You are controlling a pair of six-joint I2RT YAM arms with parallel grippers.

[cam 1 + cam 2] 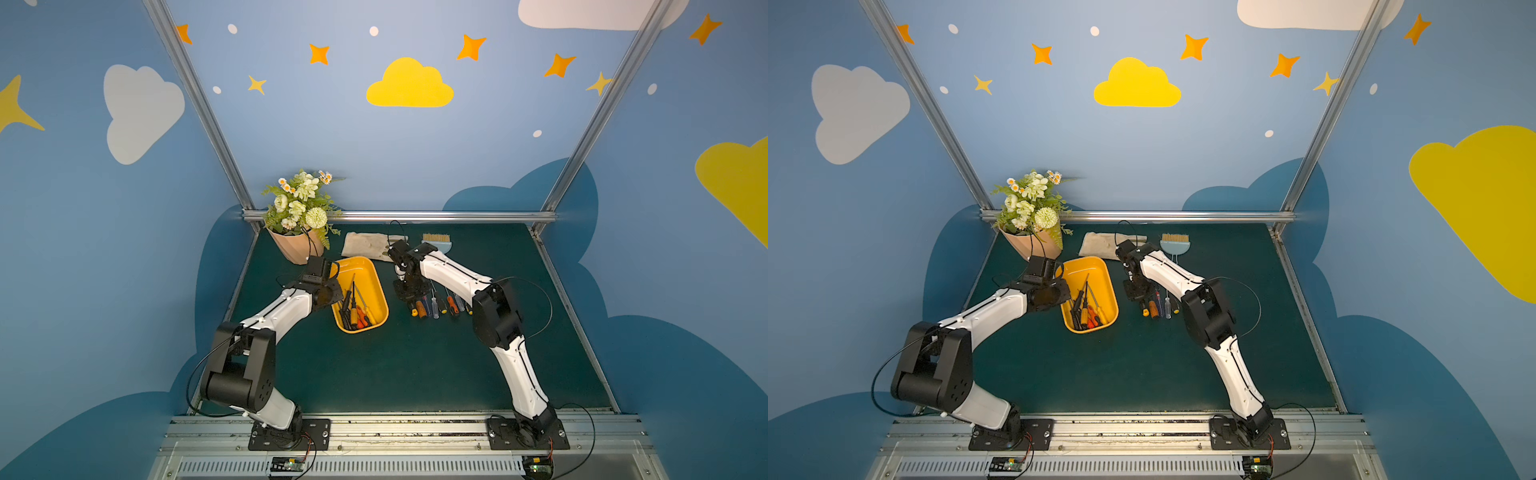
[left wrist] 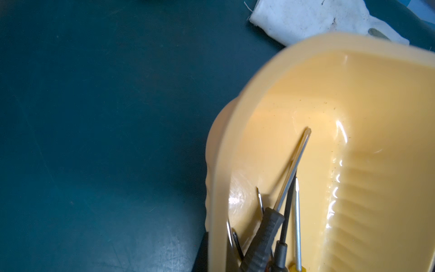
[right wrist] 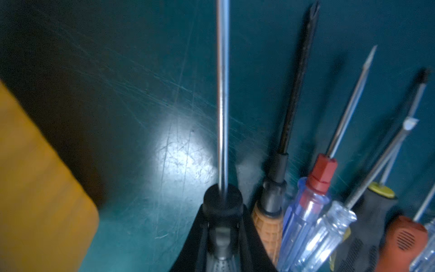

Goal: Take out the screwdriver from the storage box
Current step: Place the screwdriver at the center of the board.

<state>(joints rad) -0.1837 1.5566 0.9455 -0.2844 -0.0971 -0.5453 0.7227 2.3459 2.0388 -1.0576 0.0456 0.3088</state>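
The yellow-orange storage box [image 1: 362, 272] [image 1: 1096, 274] sits mid-table with several screwdrivers [image 1: 353, 311] [image 2: 266, 237] piled at its near end. My left gripper [image 2: 215, 256] is shut on the box's left wall, with one black finger [image 2: 201, 254] outside the wall. To the right of the box, my right gripper [image 3: 222, 235] [image 1: 409, 296] is shut on a black-handled screwdriver [image 3: 222, 94] with a long silver shaft. It hangs low over the mat, at the left end of a row of screwdrivers [image 1: 440, 305] [image 3: 313, 212]. Whether it touches the mat is unclear.
A peach flower pot [image 1: 297, 249] with flowers stands at the back left, close behind my left wrist. A beige glove [image 1: 365, 245] and a blue brush [image 1: 436, 243] lie along the back. The metal rail [image 1: 415, 216] bounds the far edge.
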